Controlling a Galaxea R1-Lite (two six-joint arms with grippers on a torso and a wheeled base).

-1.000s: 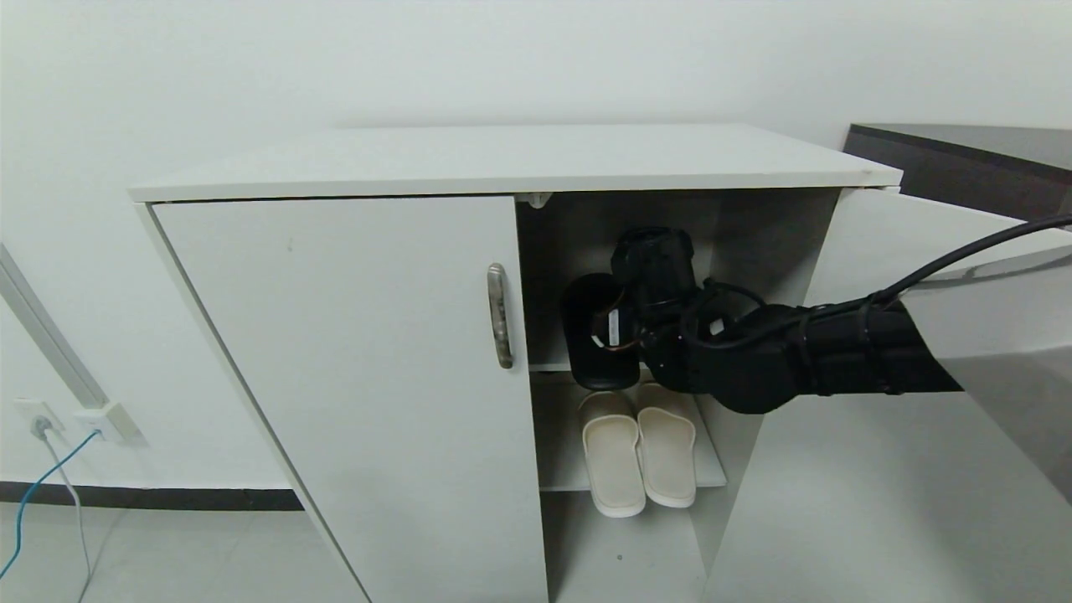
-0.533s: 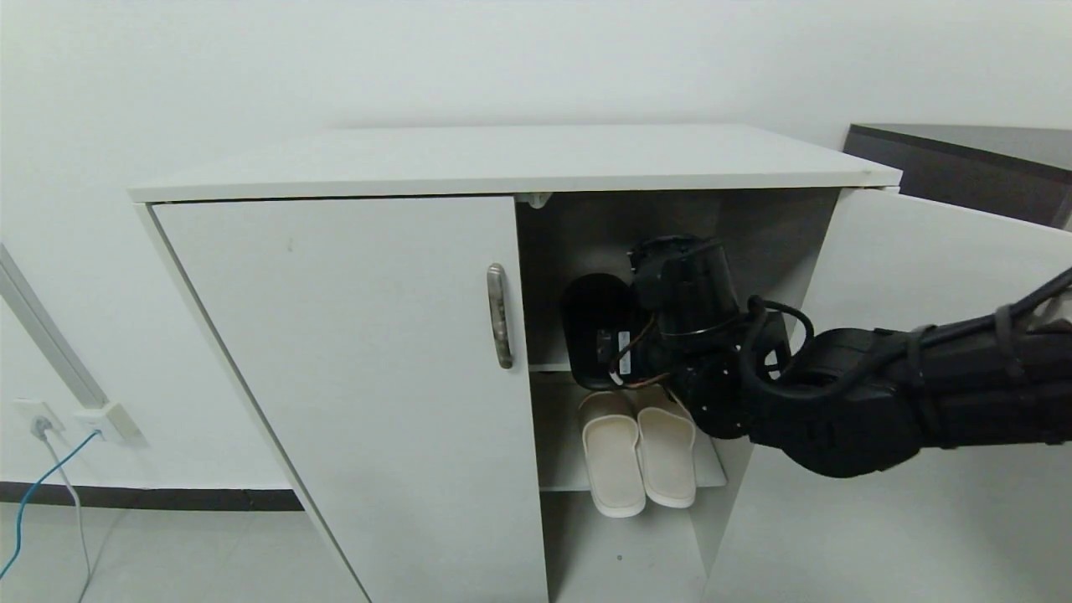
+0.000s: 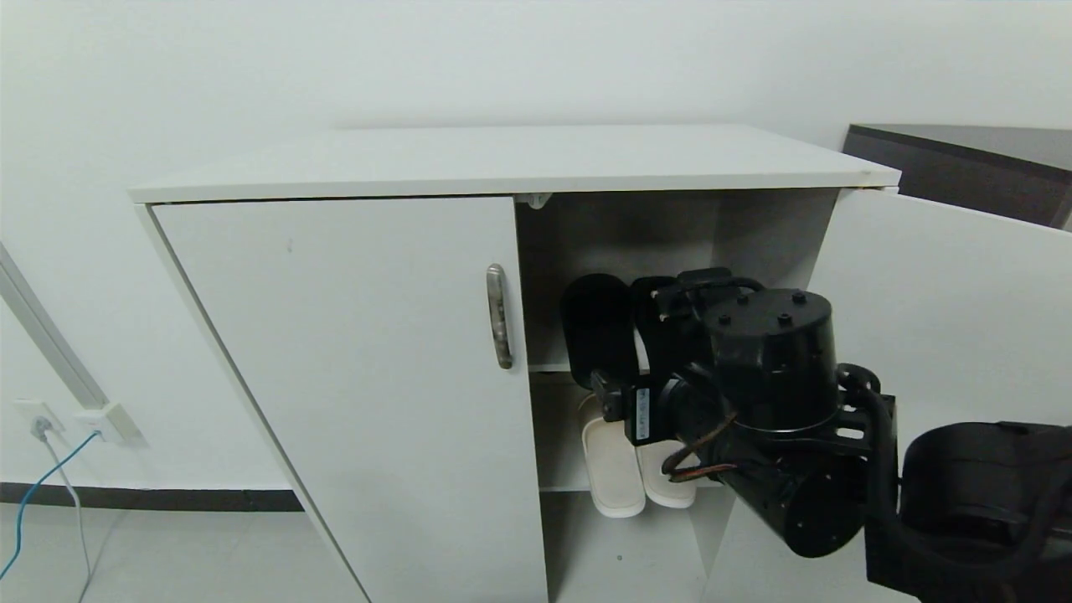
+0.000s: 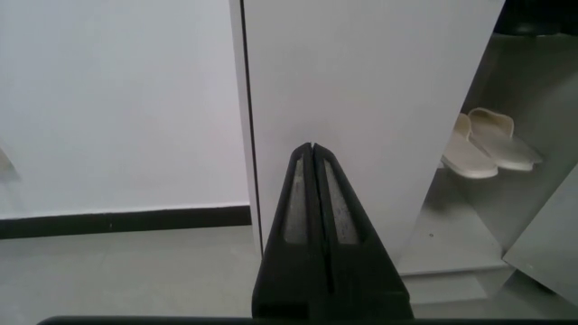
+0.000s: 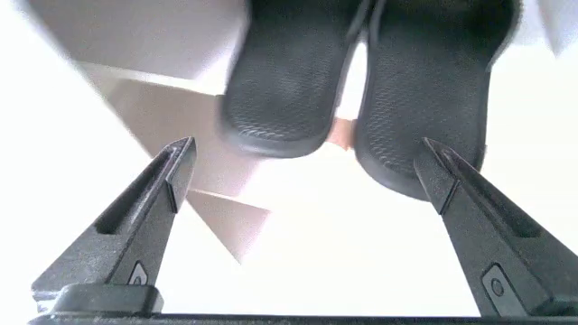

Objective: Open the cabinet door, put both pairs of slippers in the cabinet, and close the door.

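Right gripper [image 5: 302, 194] is held wide, empty; black slippers [image 5: 424, 99] are seen just beyond it. Left gripper [image 4: 312, 158] is pressed closed, empty.

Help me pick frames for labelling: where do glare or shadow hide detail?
Right wrist view: white surfaces around the black slippers wash out in glare, the open right hand dark against them. Head view: the cabinet is shadowed in its upper compartment, hiding the black slippers' texture. Left wrist view: evenly lit.
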